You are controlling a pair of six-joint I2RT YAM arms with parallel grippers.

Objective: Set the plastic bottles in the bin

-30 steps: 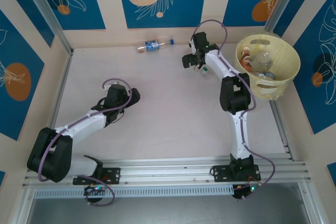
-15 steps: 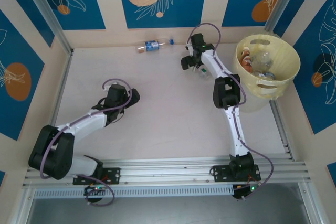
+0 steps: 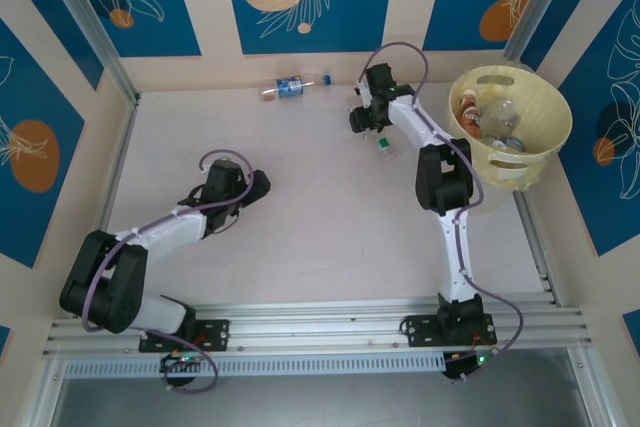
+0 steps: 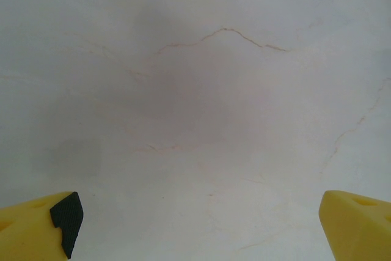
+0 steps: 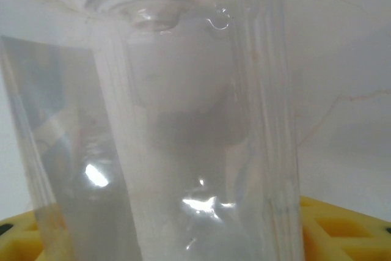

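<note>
Okay, top view first: the right gripper (image 3: 370, 127) is way out at the far side of the table (image 3: 320, 217), right over a small clear bottle (image 3: 384, 147) with a green cap. The bin (image 3: 545, 157) sits just to the right of it, with several bottles (image 3: 495, 117) inside already. One more blue-label bottle (image 3: 290, 87) lies against the far wall, a bit to the left. The left gripper (image 3: 255, 185) hovers mid-table, well apart from everything.

Left wrist view: yellow fingers (image 4: 36, 230) spread wide, nothing but bare tabletop between them. Leave that arm parked, I'd say.

Right wrist view: the clear bottle (image 5: 183, 120) is smack between the yellow fingers (image 5: 342, 224), filling the gap. Can't tell if the pads actually bite on it.

My take on doing this step well: it's thin empty plastic, so it'll dent and could squirt out sideways. Squeeze across the body, centred, until it feels firm. Then lift straight up, high enough to clear the bin's rim, before swinging right. Let go over the middle, not the edge.
</note>
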